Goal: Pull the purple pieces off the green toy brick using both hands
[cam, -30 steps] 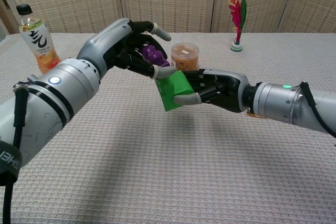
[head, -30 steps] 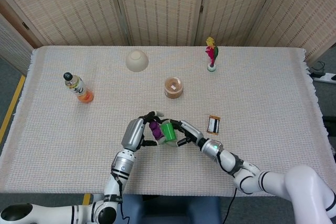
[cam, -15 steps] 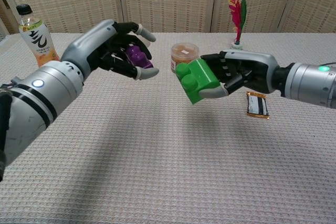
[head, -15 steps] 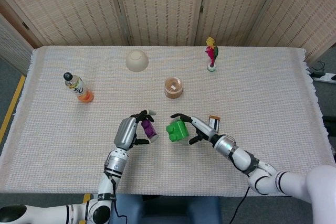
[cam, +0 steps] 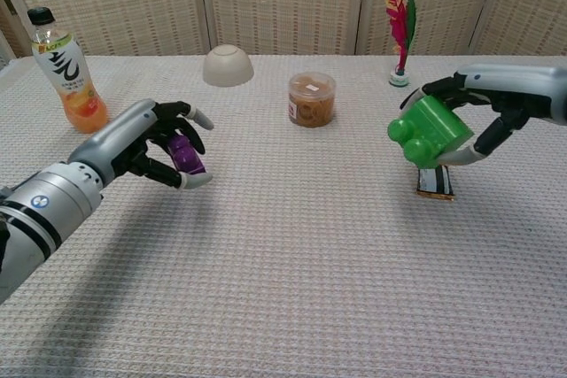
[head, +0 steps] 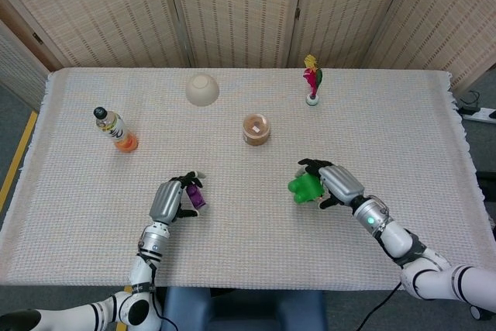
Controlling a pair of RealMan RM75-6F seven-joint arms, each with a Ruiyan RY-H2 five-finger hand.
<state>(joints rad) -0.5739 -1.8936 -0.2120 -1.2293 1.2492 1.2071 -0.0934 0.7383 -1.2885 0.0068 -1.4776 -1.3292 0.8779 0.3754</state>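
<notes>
left hand (cam: 164, 150) curled round knobbly purple piece (cam: 185, 153); right hand (cam: 490, 112) clutching chunky glossy green brick (cam: 430, 130), studs showing; hands well apart over woven cloth (cam: 292, 245).

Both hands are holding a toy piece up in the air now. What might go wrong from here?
The left hand holds the purple piece only between its fingers, above the table, so it might slip and drop. The right hand carries the green brick directly above the small packet; lowering it there could leave the brick tilted, or push the packet aside.
</notes>
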